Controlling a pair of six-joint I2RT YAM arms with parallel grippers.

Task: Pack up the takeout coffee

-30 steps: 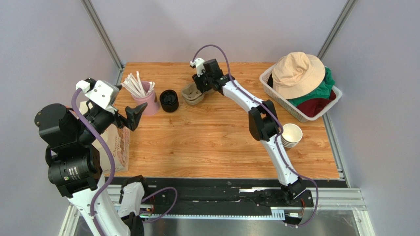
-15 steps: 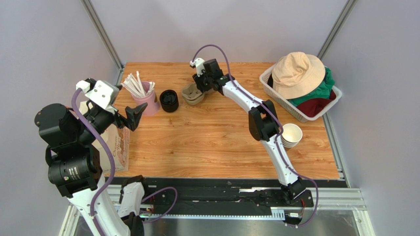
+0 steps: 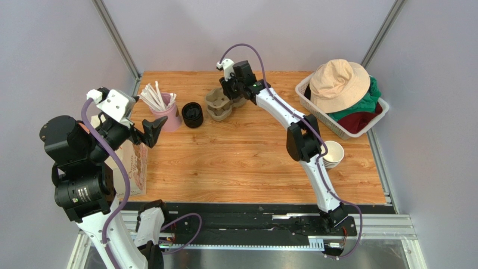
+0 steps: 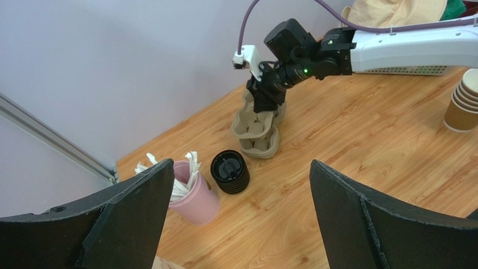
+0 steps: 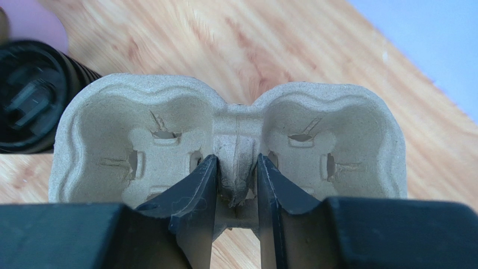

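Hanging w/ fingers spread wide, empty, L gripper point(image 3: 154, 133) sits at 9 o'clock of wood-grain table point(image 3: 252, 162). Stack of lidless brown paper cups point(image 3: 331, 154) at 3. Ribbed black plastic lid pile point(image 3: 192, 115) at 11. At 12, R gripper point(image 5: 236, 162) pinches centre rib of beige pulp two-cup carrier point(image 5: 140, 117). Lidded kraft coffee cup: not visible anywhere.

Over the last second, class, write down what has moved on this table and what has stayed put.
The right gripper, jaws shut on the centre ridge of the top cup carrier, has lifted it slightly off the carrier beneath. The left gripper, black lids, pink cup, cup stack and basket stayed put.
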